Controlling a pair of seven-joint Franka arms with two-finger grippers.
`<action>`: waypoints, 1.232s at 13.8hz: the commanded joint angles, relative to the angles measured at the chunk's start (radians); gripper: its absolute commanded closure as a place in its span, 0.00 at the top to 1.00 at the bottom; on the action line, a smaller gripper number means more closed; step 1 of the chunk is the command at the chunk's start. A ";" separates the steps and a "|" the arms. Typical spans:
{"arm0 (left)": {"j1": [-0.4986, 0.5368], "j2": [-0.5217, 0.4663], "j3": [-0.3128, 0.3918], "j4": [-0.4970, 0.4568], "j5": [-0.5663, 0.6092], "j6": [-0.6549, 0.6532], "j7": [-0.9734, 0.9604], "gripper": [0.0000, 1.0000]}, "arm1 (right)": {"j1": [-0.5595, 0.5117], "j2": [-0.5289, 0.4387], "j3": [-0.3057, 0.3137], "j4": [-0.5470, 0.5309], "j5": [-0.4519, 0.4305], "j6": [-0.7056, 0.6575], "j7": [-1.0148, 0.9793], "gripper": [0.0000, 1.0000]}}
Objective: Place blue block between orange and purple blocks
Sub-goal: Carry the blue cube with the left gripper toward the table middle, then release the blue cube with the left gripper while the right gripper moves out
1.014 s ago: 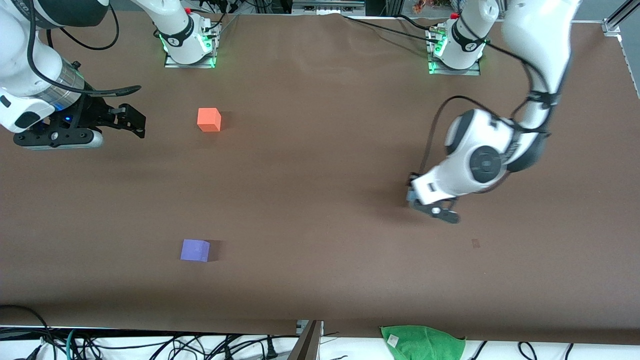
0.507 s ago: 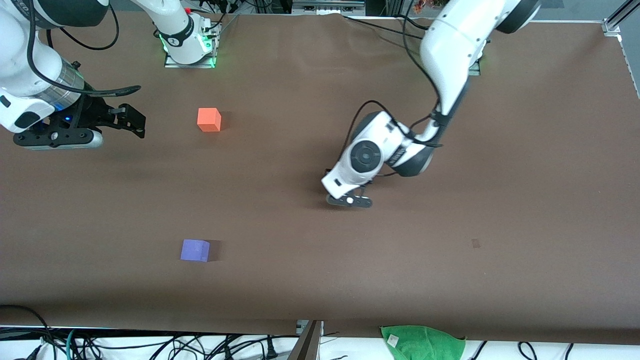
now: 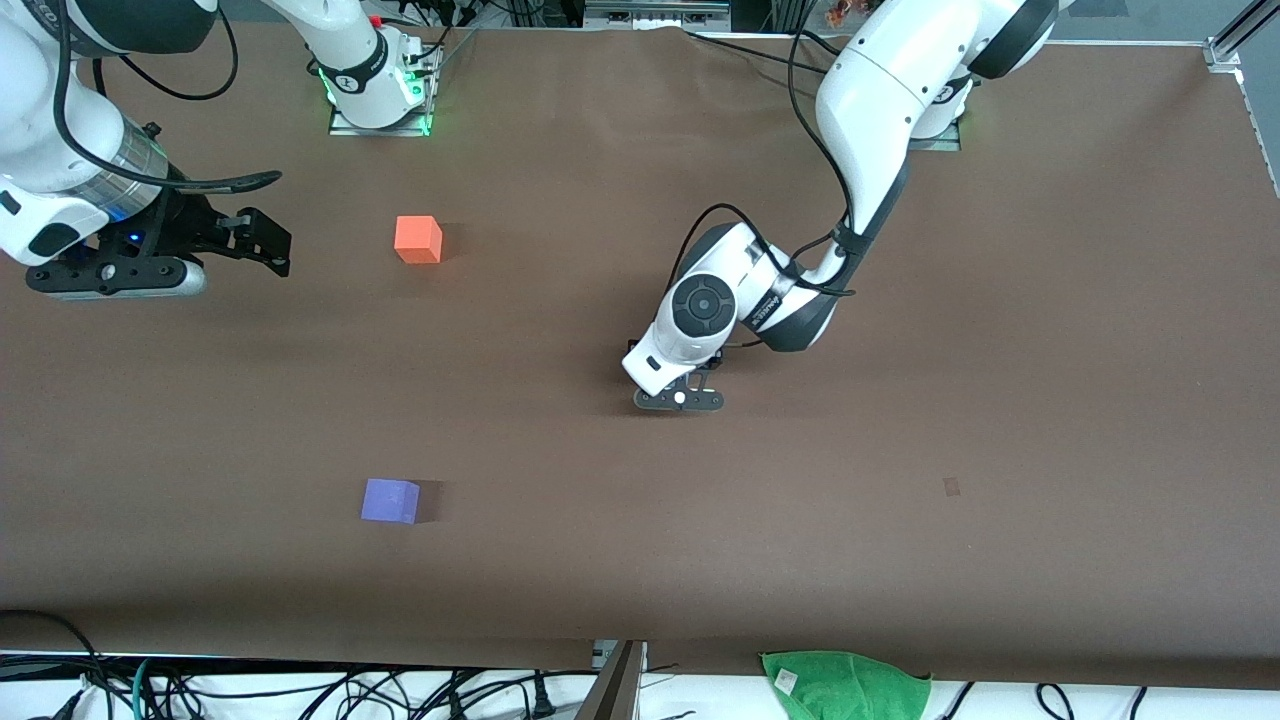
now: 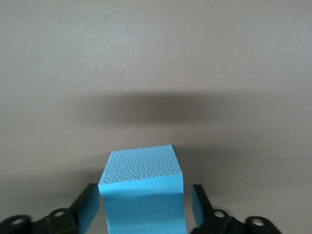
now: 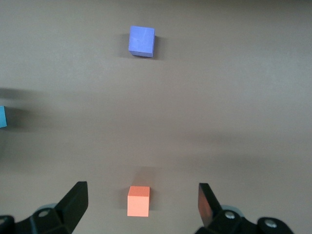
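The left arm has swung in from its own end of the brown surface [image 3: 1000,300] toward the middle, carrying the small sky-blue matte cube [image 4: 141,170] with it, and its fingers, clamped a second ago, have now spread.

Nearest the front camera, a crumpled green cloth [image 3: 845,685] lies at the edge of the surface, well apart from the bright orange matte cube [image 3: 418,239] and toward the left arm's end from it. The small violet-purple matte cube [image 3: 390,500] sits nearer to the camera than the orange cube, almost in line with it and well apart.

Farther up, the left tool [image 4: 145,197] is low over the middle of the surface, nearer to the camera than the orange cube and toward the left arm's end from it. In the left wrist view its fingers [image 4: 87,207] stand parted around the sky-blue cube. A gap shows between the cube and one finger, while the other finger is just beside it; whether that one touches cannot be told. The cube is not gripped, and it lies well off the line between the orange and purple cubes.

The right arm waits, its tool [image 3: 272,245] in the air beside the orange cube, toward the right arm's end. Its fingers are spread wide and hold nothing; its wrist view looks down on the orange cube.
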 commanded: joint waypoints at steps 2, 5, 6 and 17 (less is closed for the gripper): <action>0.014 -0.144 0.020 0.001 0.002 -0.167 0.005 1.00 | 0.000 0.003 0.001 0.009 0.000 0.024 -0.010 1.00; 0.121 -0.312 0.023 0.007 0.004 -0.395 0.013 1.00 | 0.007 0.019 0.006 0.008 0.012 0.057 -0.016 1.00; 0.157 -0.358 0.023 0.007 0.004 -0.452 0.038 1.00 | 0.009 0.034 0.006 0.011 0.020 0.062 -0.019 1.00; 0.432 -0.571 0.032 0.007 0.072 -0.701 0.396 1.00 | 0.233 0.144 0.008 0.011 -0.086 0.070 -0.009 1.00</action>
